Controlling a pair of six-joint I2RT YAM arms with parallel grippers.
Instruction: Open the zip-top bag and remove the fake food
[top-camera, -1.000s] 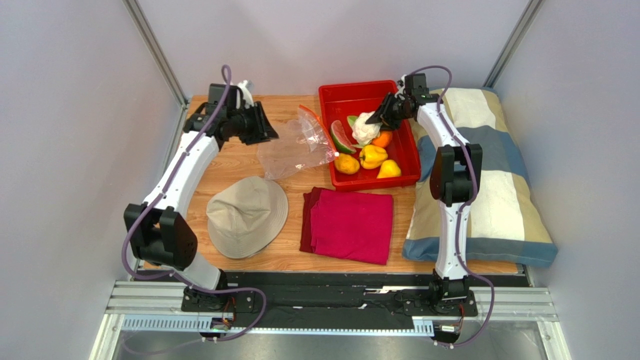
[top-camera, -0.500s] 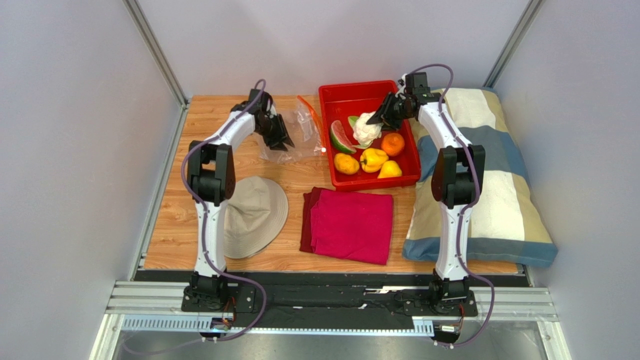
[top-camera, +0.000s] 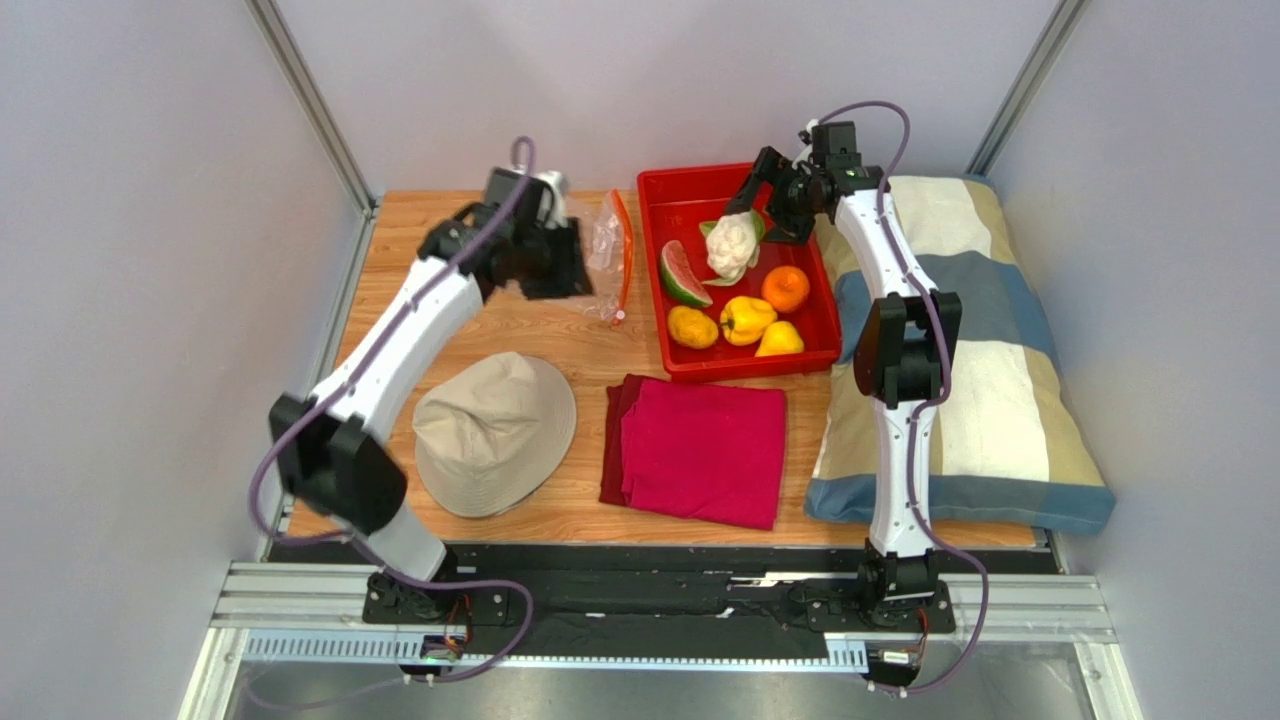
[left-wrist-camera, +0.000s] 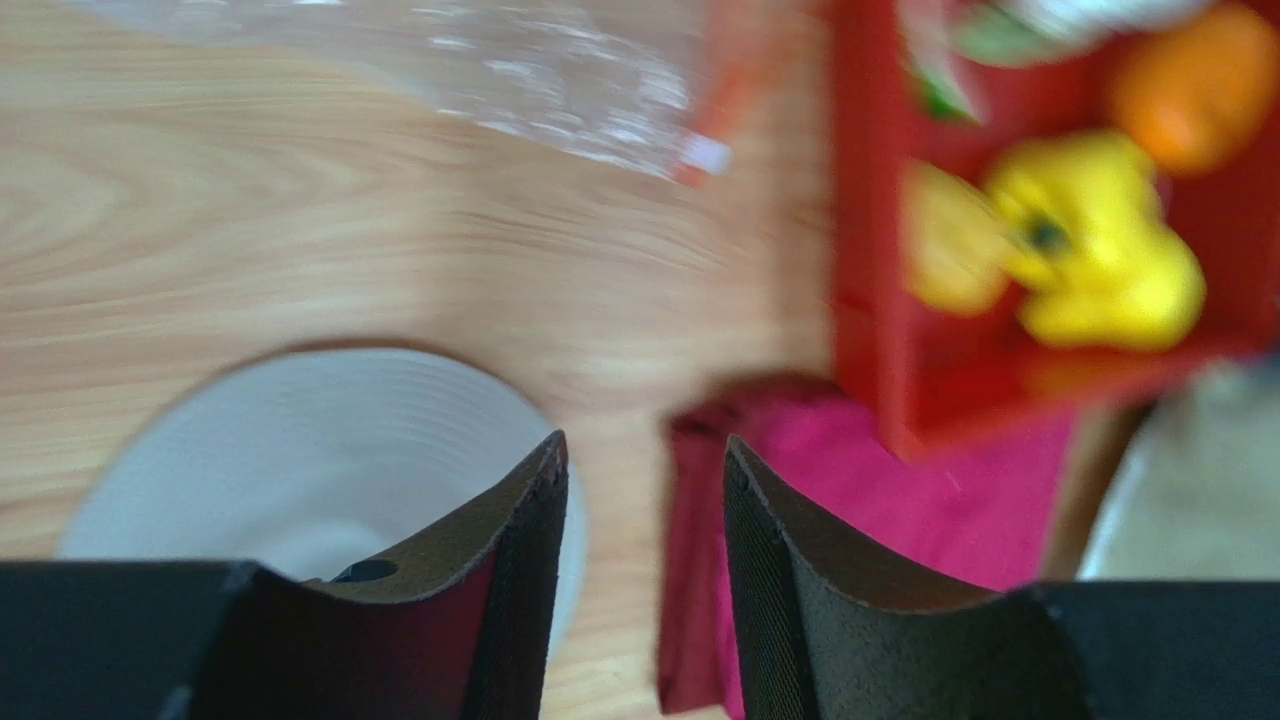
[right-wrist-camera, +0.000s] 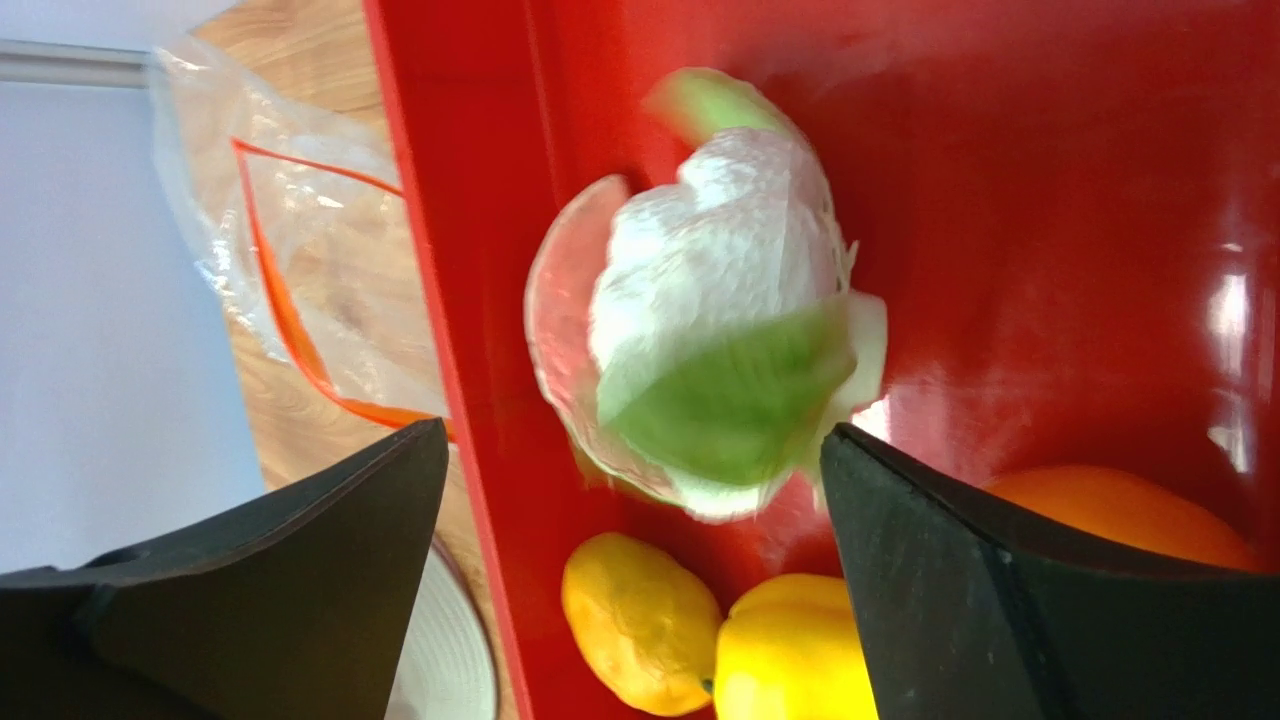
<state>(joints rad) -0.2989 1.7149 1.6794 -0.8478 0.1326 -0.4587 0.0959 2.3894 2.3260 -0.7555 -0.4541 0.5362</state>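
Cauliflower (right-wrist-camera: 721, 285) apparently loose between right fingers (right-wrist-camera: 962, 600).

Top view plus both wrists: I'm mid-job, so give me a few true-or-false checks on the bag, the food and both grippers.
1. The right gripper is open over the cauliflower. True.
2. The zip-top bag is outside the red tray. True.
3. The orange is inside the zip-top bag. False: it sits in the red tray.
4. The left gripper grips the zip-top bag. False: nothing is between its fingers.
5. The hat lies on the folded red cloth. False: they lie side by side, apart.
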